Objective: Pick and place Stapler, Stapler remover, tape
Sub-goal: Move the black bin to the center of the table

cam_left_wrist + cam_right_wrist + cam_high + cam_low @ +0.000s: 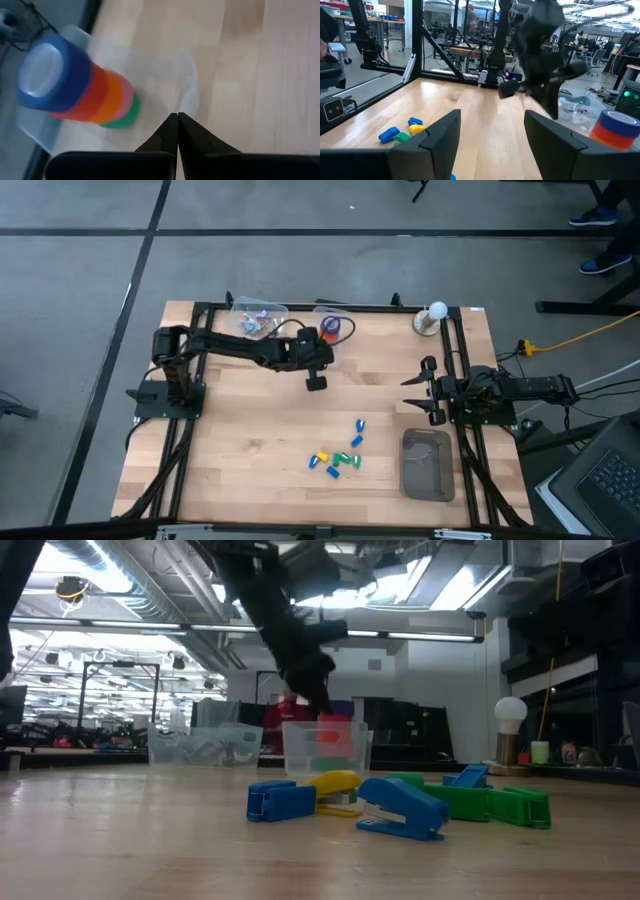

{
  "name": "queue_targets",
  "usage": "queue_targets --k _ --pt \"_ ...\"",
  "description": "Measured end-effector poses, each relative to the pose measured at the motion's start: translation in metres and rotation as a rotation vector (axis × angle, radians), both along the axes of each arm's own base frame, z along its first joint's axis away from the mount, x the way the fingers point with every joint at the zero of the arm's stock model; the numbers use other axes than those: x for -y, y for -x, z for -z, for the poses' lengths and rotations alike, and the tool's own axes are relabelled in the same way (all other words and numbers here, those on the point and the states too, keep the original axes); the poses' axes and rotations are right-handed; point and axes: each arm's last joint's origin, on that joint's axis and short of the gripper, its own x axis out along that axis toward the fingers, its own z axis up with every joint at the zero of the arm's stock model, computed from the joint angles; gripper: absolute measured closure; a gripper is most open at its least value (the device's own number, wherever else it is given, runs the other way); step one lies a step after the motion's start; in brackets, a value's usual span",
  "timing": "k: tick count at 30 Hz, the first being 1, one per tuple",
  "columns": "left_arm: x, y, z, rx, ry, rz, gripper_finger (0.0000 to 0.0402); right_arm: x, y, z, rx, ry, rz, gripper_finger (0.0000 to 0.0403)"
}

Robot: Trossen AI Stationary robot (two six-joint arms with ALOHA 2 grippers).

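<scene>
This is a robotics lab or workshop in an open industrial hall. Exposed ceiling ducts [120,590] and strip lights [110,628] run overhead, workbenches [370,20] crowd the background, and a black metal frame [200,380] edges the wooden table [260,430] on a concrete floor [80,300].

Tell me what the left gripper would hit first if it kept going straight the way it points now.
Probably the clear container holding the tape: the shut left gripper points at its near rim, though depth is hard to judge.
</scene>
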Motion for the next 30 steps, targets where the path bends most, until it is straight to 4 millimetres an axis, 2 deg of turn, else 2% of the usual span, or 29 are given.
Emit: queue_targets --k 5,13,17,20,24,26,30 --pt "0.011 0.000 -0.029 0.086 -0.010 0.030 0.0398 0.000 0.000 0.000 0.000 0.000 0.000 0.0178" --pt "0.042 0.009 -0.076 0.235 0.000 0.092 0.0398 0.000 0.000 -0.002 0.024 0.005 0.000 0.0178" --pt "0.051 0.018 -0.094 0.302 0.026 0.092 0.0399 0.000 0.001 -0.010 0.085 -0.152 -0.013 0.0178" --pt "0.054 0.022 -0.101 0.328 0.034 0.093 0.0400 0.002 0.002 -0.020 0.197 -0.156 0.054 0.0178" --pt "0.054 0.023 -0.103 0.345 0.040 0.067 0.0397 0.005 0.006 -0.031 0.314 -0.330 0.113 0.0178" --pt "0.054 0.024 -0.103 0.347 0.044 0.059 0.0397 0.005 0.005 -0.034 0.287 -0.400 0.102 0.0178" --pt "0.054 0.023 -0.102 0.344 0.044 0.059 0.0399 -0.002 0.003 -0.049 0.134 -0.406 -0.081 0.0178"
